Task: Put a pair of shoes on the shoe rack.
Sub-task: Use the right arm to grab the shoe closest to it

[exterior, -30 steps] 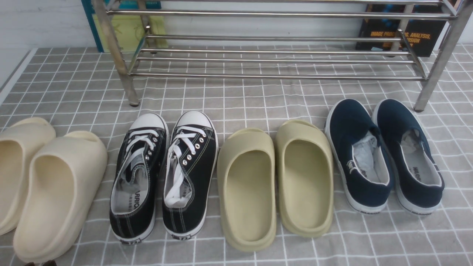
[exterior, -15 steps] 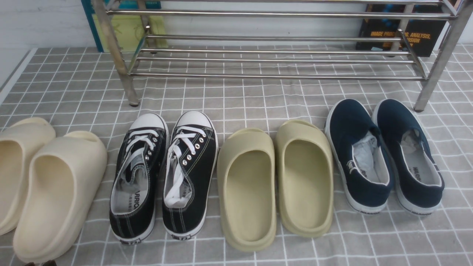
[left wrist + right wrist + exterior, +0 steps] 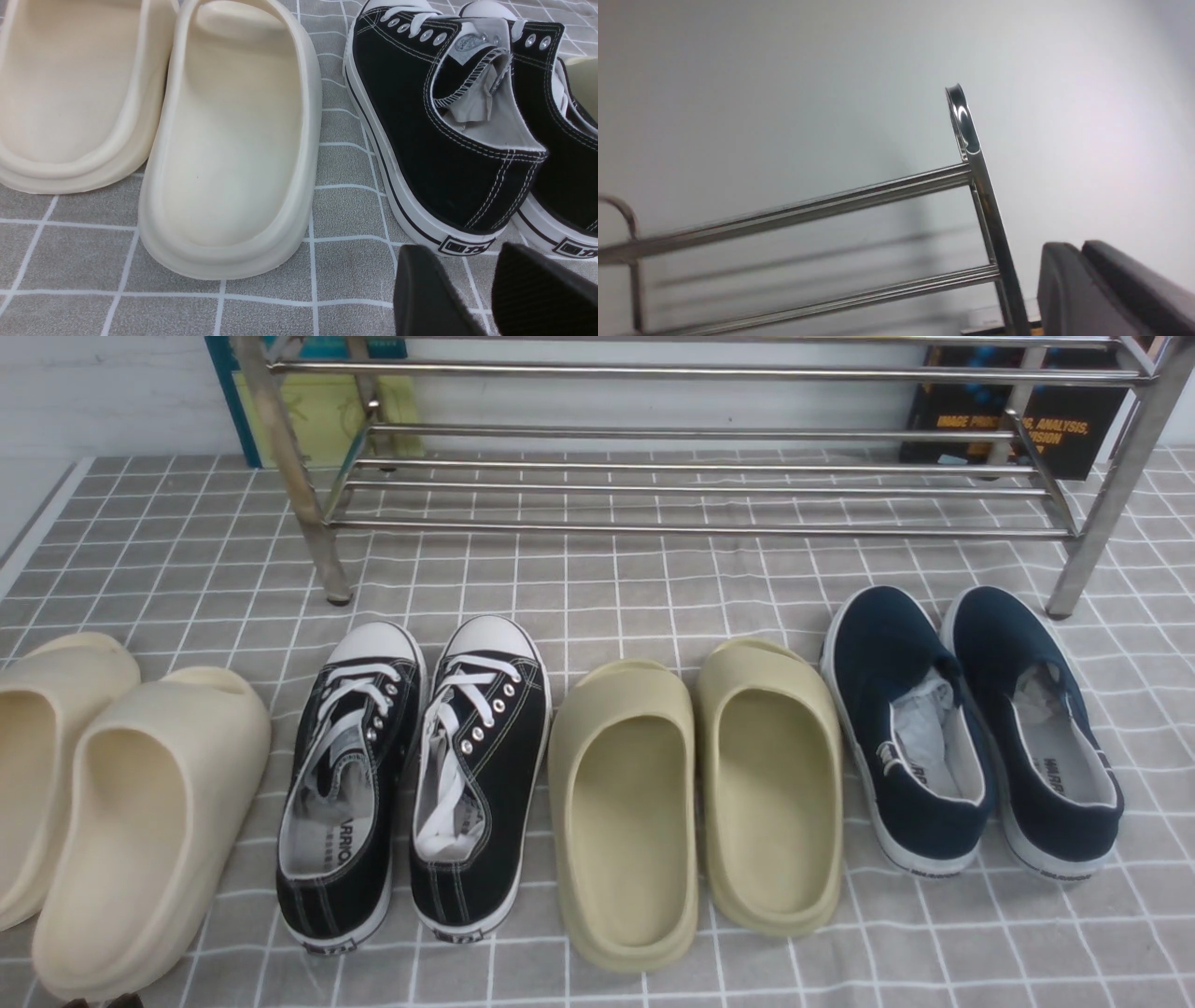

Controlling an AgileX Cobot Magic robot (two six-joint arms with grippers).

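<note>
The pair of shoes, two navy slip-ons, stands side by side on the checked cloth at the right, the left shoe (image 3: 906, 728) touching the right one (image 3: 1032, 728), toes toward the shoe rack (image 3: 700, 529). The rack's silver bars span the back, and its near right leg stands just beyond the right shoe's toe. Only my left gripper's fingertips show in the front view, at the bottom left edge. My left gripper (image 3: 460, 252) is open and empty, low behind the heel of a black lace-up sneaker (image 3: 434, 140). My right gripper (image 3: 1078, 249) is shut on nothing, raised beside the rack's upright post (image 3: 985, 205), facing the white wall.
Left of the navy pair stand olive slides (image 3: 695, 793), black lace-up sneakers (image 3: 415, 775) and cream slides (image 3: 131, 821) in one row. Books lean behind the rack at the left (image 3: 317, 415) and right (image 3: 1027, 425). The cloth's left edge (image 3: 37, 523) borders the table.
</note>
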